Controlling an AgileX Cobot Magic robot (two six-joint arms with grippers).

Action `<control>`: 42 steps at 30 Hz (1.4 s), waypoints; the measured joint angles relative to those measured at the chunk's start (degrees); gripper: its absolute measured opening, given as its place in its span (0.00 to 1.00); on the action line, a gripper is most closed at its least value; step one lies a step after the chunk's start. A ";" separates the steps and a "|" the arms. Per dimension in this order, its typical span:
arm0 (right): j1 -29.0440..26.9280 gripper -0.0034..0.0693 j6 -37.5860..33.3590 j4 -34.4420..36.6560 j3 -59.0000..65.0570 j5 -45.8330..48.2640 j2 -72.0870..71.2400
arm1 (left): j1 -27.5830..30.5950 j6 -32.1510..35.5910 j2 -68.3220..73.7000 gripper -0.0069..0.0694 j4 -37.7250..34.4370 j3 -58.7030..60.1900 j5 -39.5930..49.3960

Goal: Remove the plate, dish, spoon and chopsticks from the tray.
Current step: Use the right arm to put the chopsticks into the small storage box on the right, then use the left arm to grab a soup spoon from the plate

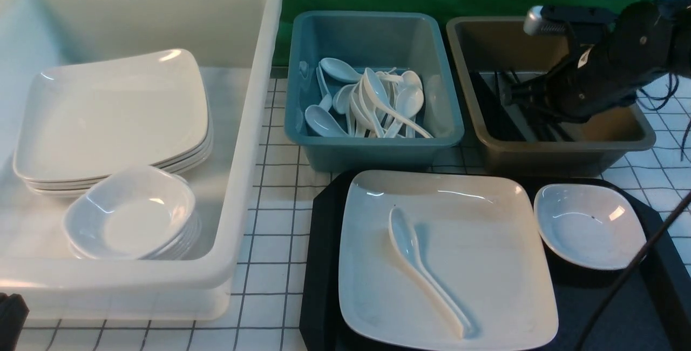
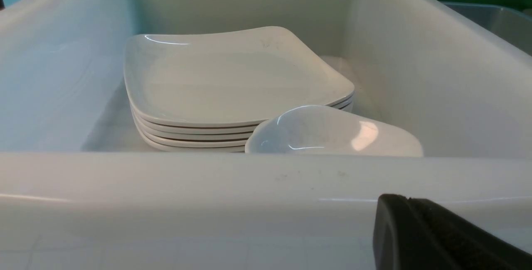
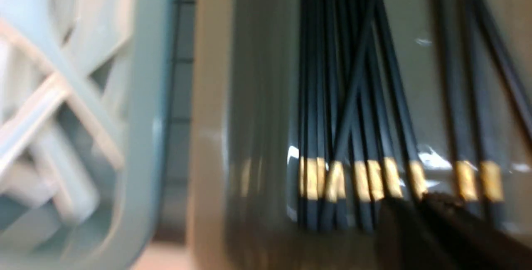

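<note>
**A:** Well, where is everything?

**B:** The plate [image 1: 486,243] sits on the tray [image 1: 318,264]. The spoon [image 1: 418,259] lies diagonally on the plate, and the dish [image 1: 588,227] is just beside the plate, on the tray's right.

**A:** And the chopsticks?

**B:** Black chopsticks [image 3: 353,116] with gold bands lie bunched in the brown bin [image 1: 567,151]. The right gripper [image 1: 506,94] hangs over them, but its fingers are blurred. Their gap is small and closing, but I cannot tell whether they hold anything.

**A:** The other arm?

**B:** The left gripper [image 2: 415,228] is closed up, just outside the white tub [image 1: 243,178] that holds the stacked plates [image 1: 113,113].
</note>
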 joint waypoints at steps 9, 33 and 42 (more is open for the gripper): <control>6.97 0.09 -4.54 0.00 0.12 19.93 -18.53 | 0.00 0.00 0.00 0.12 0.00 0.00 0.00; 24.59 0.09 -0.70 0.54 22.08 32.00 -56.90 | 0.00 0.00 0.00 0.12 0.00 0.00 0.00; 24.59 0.09 -0.58 0.41 36.75 22.71 -79.79 | 0.00 -0.05 0.00 0.12 0.00 0.00 0.00</control>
